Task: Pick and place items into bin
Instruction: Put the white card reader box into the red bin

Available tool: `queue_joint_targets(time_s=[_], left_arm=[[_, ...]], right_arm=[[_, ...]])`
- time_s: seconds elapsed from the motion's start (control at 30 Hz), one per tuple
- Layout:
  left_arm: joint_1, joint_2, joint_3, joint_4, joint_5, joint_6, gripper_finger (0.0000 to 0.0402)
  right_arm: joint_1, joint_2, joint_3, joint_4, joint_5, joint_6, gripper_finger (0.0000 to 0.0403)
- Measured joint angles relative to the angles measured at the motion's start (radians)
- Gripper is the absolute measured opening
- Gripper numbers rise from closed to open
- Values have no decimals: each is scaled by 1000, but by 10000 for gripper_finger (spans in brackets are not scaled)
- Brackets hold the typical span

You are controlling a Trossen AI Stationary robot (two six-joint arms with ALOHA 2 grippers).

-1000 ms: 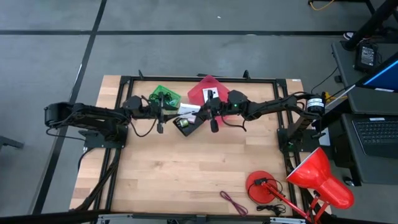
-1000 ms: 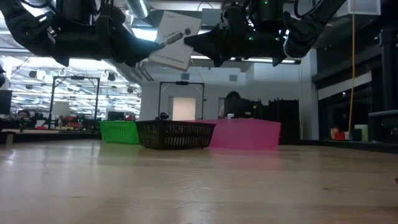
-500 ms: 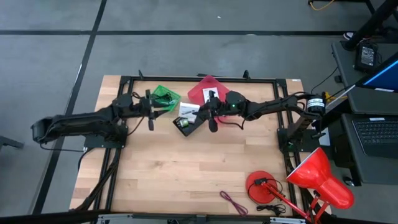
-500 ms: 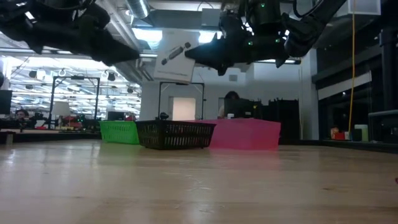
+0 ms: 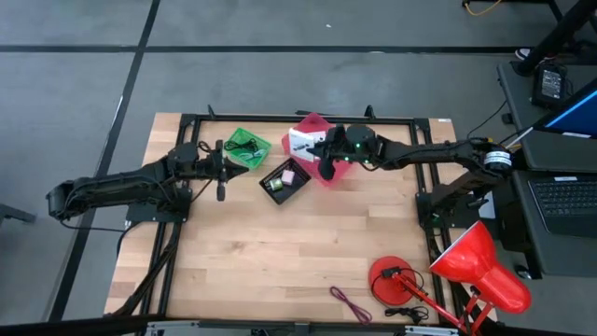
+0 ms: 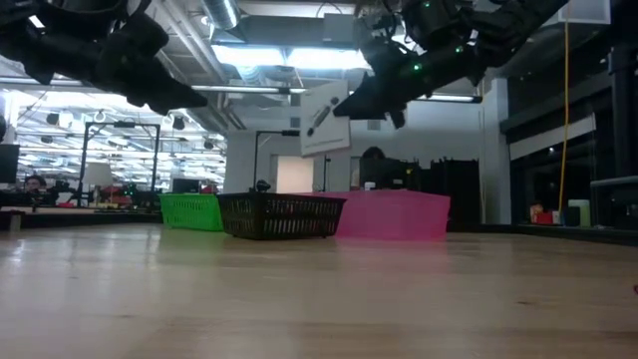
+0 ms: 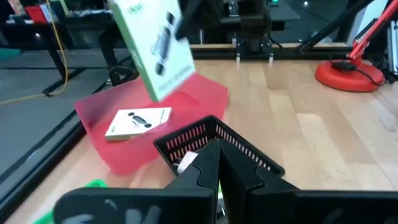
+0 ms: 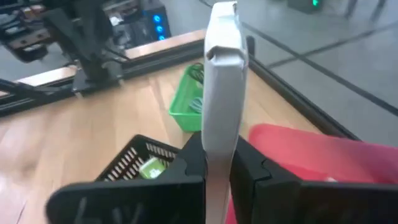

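- White card [image 6: 324, 118], flat, with a black mark: held in the air above the pink bin [image 5: 315, 140], edge-on in the right wrist view [image 8: 222, 74].
- Right gripper [image 5: 317, 149]: fingers closed against both faces of the card; not yet released.
- Pink bin: a second white card [image 7: 138, 122] already lies on its floor.
- Black basket [image 5: 285, 180], just beside the pink bin: holds a pink cube [image 5: 288, 176] and a green piece.
- Green bin [image 5: 246, 147]: holds dark, thin items, too small to name.
- Left gripper [image 5: 221, 172]: near the green bin, off the table surface; fingers together, holding nothing.
- Maroon cord [image 5: 350, 304]: on the table near the red desk lamp [image 5: 448, 275], well apart from the bins.
- Progress, as judged: several items binned; the held card and the cord remain.
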Motion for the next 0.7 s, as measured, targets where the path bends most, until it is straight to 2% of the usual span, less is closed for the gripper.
queue_joint_targets(time_s=[0.27,0.5,0.7], left_arm=[[0,1,0,25,1,-25,4],[-1,1,-1,33,1,-17,3],[-1,1,-1,70,1,-5,4]], right_arm=[[-38,-67,0,-127,45,53,21],[-76,-74,2,-324,36,162,21],[-100,-74,87,-516,11,182,21]])
